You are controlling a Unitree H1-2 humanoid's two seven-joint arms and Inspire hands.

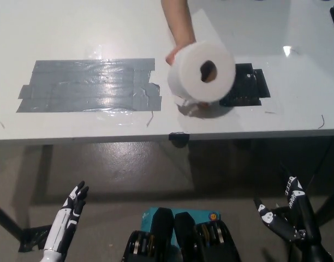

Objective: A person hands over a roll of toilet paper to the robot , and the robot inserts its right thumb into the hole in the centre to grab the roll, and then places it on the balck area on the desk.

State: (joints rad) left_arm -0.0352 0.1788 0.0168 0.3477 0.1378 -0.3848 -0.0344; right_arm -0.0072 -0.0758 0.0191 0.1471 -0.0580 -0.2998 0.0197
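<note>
A person's hand reaches in from the top and holds a white roll of toilet paper over the desk, its centre hole facing me. The roll covers the left part of the black area on the white desk. My black right hand hangs low at the bottom right, below the desk edge, open with fingers spread and empty. My white left hand rests at the bottom left, open and empty too. Both hands are far from the roll.
A large grey tape patch lies on the left half of the desk. The desk's front edge runs across the middle of the picture, with a small black knob under it. Below is bare floor.
</note>
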